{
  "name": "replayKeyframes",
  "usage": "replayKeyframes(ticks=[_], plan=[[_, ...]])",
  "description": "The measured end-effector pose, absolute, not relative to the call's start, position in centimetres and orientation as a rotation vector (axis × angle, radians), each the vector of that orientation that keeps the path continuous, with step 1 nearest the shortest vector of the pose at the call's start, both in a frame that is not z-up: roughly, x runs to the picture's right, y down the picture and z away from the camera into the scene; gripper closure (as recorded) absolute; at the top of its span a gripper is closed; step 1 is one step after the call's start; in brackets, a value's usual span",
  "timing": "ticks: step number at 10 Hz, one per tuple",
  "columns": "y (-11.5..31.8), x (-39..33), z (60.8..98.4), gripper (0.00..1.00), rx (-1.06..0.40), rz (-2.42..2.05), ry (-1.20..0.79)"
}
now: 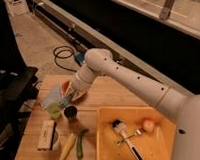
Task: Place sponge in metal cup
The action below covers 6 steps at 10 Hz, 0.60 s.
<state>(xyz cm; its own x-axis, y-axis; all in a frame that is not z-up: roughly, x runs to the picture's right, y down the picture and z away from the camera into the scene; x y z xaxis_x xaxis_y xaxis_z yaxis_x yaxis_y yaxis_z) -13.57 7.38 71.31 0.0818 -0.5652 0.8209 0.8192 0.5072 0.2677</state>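
Leftmost, a white brush (pixel 47 135) lay near the table (pixel 107 97) edge, with a green cup (pixel 54 110) above it. Just right, the gripper (pixel 66 99) hung closed on the sponge (pixel 62 99), high above the table near the metal cup (pixel 70 113). An orange bowl (pixel 79 95) sat behind the arm. Farther right, a yellow bin (pixel 161 122) held another brush (pixel 125 138).
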Motion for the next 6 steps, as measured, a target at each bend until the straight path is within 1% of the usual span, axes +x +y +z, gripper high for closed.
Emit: replayKeyframes(ticks=[2,6], plan=[[8.03,-14.09,71.48,1.0,-0.293,-1.061,-1.088],[7.96,-13.97,71.5,1.0,-0.292,-1.059,-1.085]])
